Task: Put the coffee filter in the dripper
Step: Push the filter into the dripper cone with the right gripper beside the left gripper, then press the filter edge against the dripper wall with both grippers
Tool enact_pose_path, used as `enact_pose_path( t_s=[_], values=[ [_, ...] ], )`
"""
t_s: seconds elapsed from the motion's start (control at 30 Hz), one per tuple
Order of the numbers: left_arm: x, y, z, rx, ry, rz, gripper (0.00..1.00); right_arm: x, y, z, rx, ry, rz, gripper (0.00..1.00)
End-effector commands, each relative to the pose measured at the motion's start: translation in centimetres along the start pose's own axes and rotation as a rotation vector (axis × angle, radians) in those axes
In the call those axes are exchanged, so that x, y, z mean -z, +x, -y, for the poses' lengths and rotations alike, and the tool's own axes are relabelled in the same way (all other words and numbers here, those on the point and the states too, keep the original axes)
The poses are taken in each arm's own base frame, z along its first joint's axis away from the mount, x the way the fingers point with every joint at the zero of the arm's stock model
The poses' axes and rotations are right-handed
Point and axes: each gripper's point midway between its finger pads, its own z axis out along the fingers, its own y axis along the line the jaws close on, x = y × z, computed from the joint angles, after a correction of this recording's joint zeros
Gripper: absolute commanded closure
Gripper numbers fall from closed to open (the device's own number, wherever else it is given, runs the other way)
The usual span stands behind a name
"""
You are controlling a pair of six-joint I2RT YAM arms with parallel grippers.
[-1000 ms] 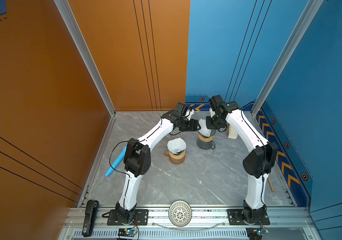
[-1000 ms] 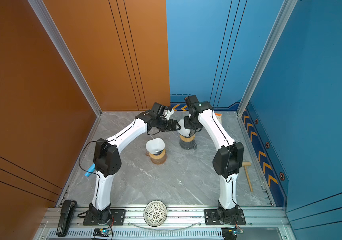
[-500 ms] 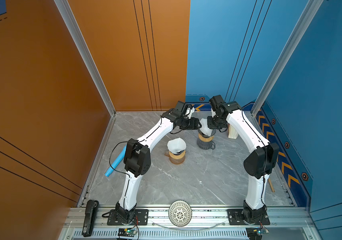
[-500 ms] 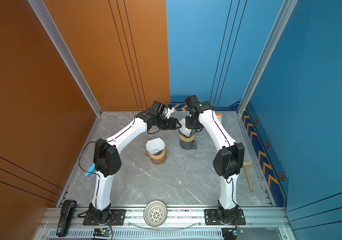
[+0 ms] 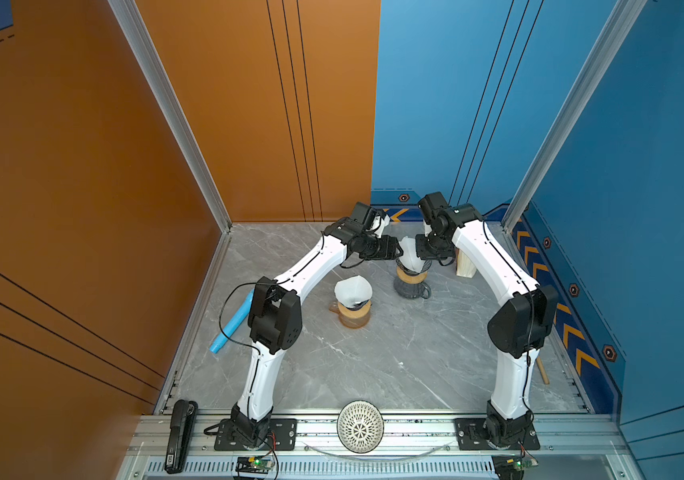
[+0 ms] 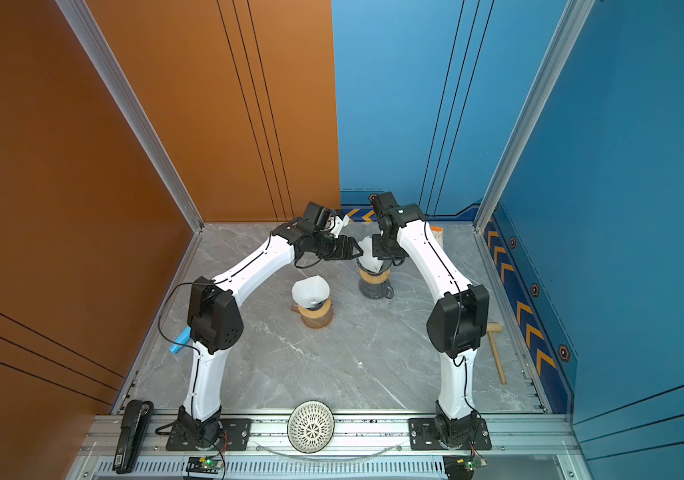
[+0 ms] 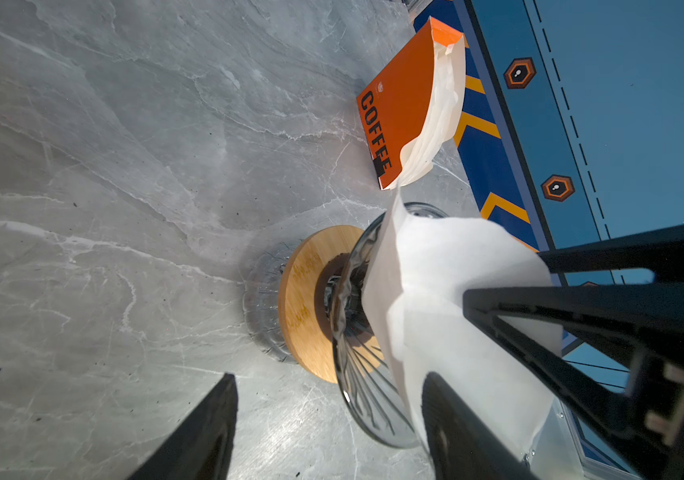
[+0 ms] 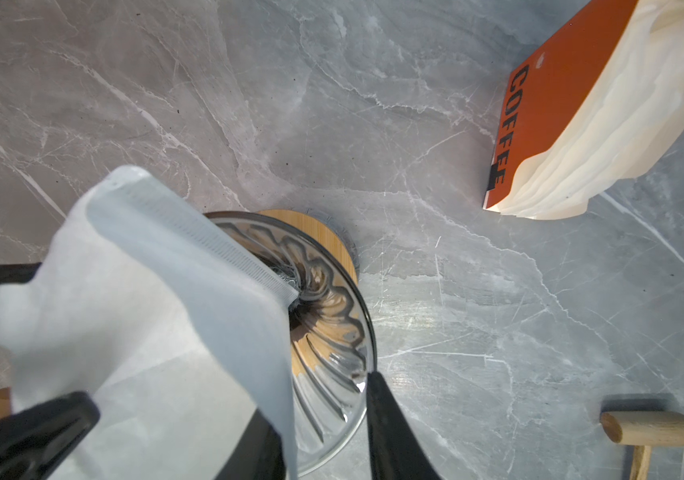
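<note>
Here the filter point(image 7: 435, 291) stands tip-down in the glass dripper point(image 7: 356, 386). It leans to one side, so most of the white paper rises above the rim. In the right wrist view its ribbed seam runs down to the dripper's throat. The dripper sits on a wooden collar point(image 7: 302, 299) at the far middle of the bench point(image 5: 373, 365). Faint marks on the collar are too blurred to read.

The left hand point(image 7: 329, 376) is spread wide and grips nothing. In the left wrist view one finger crosses in front of the paper and the other hangs over bare bench. The right hand point(image 8: 319, 392) has its fingers parted with a clear gap. The filter's edge drapes over one finger and is not pinched.

Just beyond, by the blue wall, an orange pack point(image 7: 402, 104) marked "COFFEE" in black holds a stack of cream filters. Nearer the front stands a second dripper point(image 5: 354, 316) with its own paper in it. A wooden mallet point(image 8: 647, 428) lies at the bench's right edge.
</note>
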Motion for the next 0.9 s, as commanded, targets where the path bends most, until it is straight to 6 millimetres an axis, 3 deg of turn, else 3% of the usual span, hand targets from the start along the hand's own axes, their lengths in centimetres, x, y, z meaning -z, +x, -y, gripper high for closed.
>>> enact_pose_path(
  t_s=[0.0,0.27,0.87],
  values=[
    [-0.6,0.4,1.0,-0.03,0.038,-0.028,0.29,1.8,-0.2,1.4,-0.013,0.02,0.039,0.68],
    [-0.9,0.7,1.6,-0.034,0.057,-0.05,0.29,0.8,0.2,1.9,-0.033,0.0,0.006,0.66],
    [-1.6,1.4,0.1,-0.019,0.014,-0.081,0.3,-2.0,0.8,2.1,-0.075,-0.054,-0.04,0.67]
  ],
)
